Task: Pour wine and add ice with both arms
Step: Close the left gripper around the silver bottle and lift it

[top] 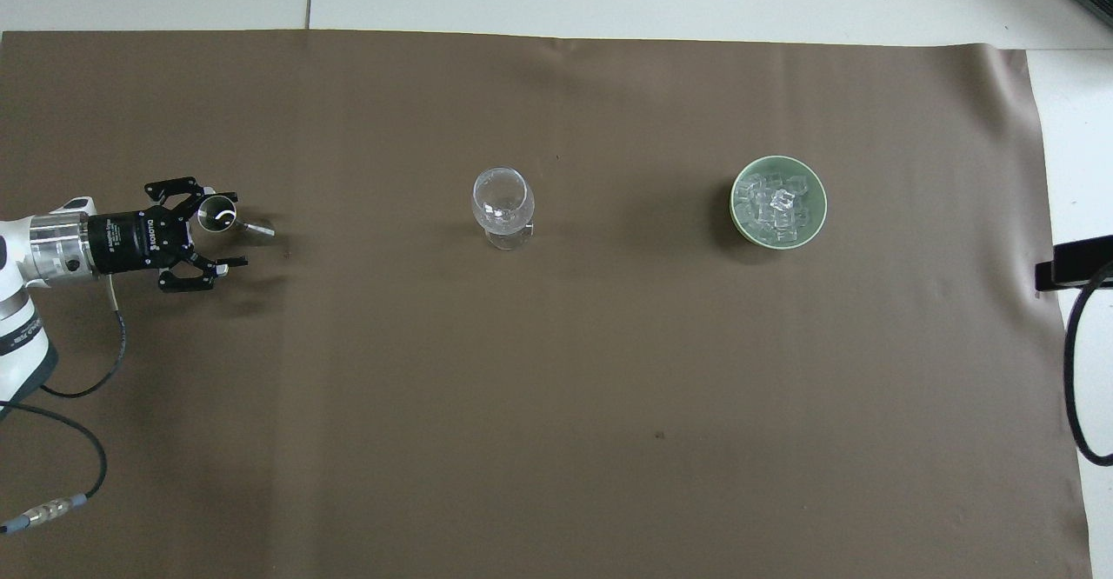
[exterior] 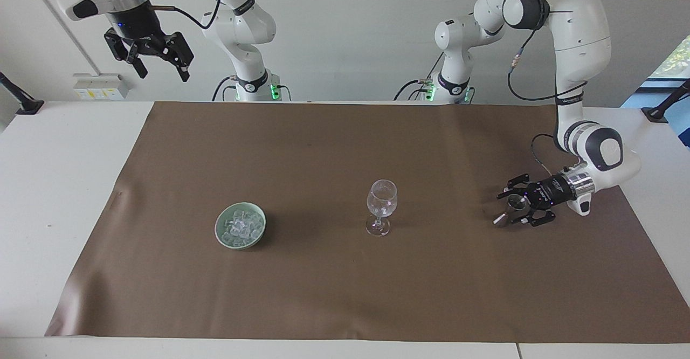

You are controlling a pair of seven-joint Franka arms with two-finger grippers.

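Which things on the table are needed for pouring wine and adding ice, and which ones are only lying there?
Needed: metal measuring cup between the left gripper fingers, stemmed glass, ice in the green bowl.

Only there: brown cloth. The right gripper waits.

One camera sits high across the table and looks back at me. The other hangs high above my end and looks steeply down. Both see the brown mat [exterior: 345,273] [top: 556,388], half a turn apart.
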